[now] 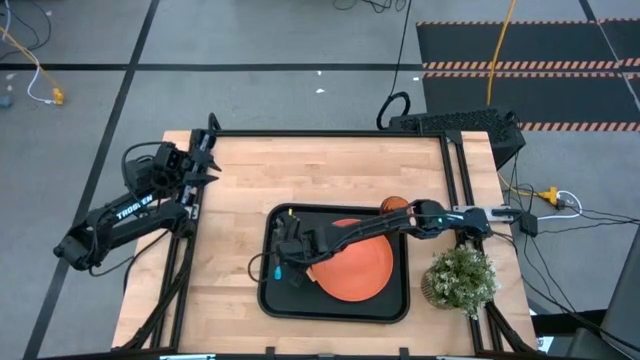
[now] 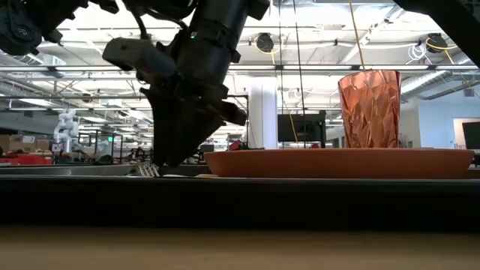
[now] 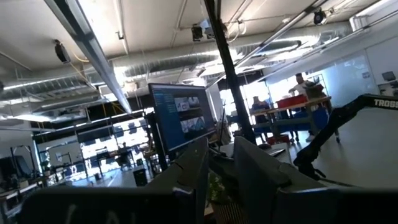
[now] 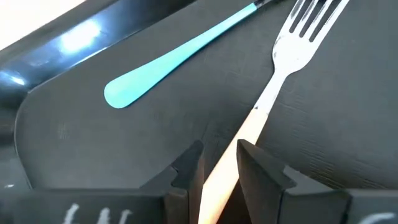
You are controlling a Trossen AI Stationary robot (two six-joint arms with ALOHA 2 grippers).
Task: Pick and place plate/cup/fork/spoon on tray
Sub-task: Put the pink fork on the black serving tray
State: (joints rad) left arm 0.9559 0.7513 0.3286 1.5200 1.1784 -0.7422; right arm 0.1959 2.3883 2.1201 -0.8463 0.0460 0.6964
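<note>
My right hand (image 4: 217,163) is part open over the fork's handle, low on the tray (image 1: 400,305). Closing carelessly could knock it onto the spoon (image 4: 180,53) (just beside).

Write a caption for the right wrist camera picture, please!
The right gripper is part open over the fork's tan handle on the black tray, beside the blue-handled spoon.

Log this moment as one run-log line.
right gripper: part open over fork handle, low over tray | spoon: on tray beside fork | plate, cup: on tray | left gripper: idle at table edge
</note>
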